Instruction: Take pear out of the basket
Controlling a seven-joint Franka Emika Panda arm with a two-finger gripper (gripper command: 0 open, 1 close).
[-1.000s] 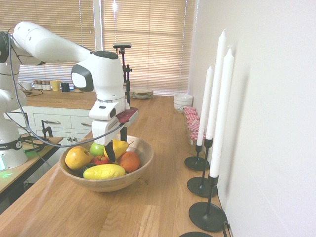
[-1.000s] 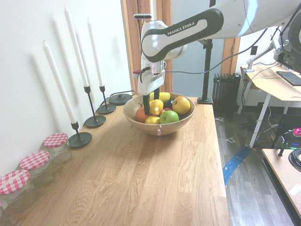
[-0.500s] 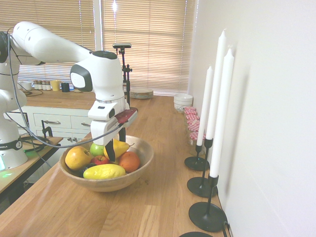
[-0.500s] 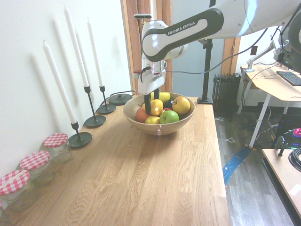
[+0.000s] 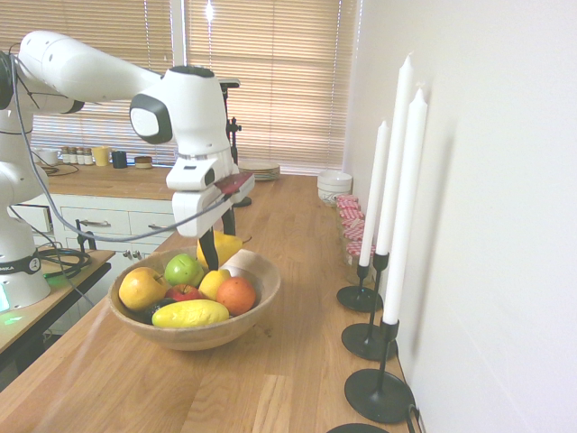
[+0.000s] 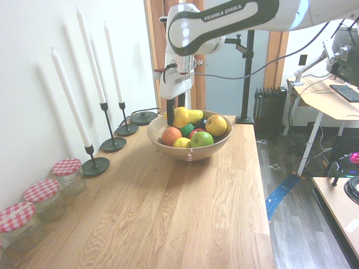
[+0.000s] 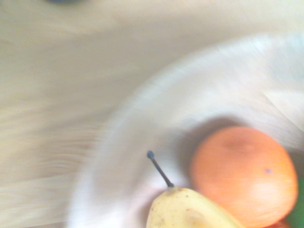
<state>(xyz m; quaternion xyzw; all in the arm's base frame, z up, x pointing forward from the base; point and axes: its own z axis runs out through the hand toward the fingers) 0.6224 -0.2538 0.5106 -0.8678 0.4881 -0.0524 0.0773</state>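
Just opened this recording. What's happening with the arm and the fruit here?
The robot arm's end effector is gripping the yellow pear, its stem visible at one end. The pear is raised above the other fruit but is not yet clear of the basket. An orange, a green apple and a long yellow fruit are among those lying in the basket.
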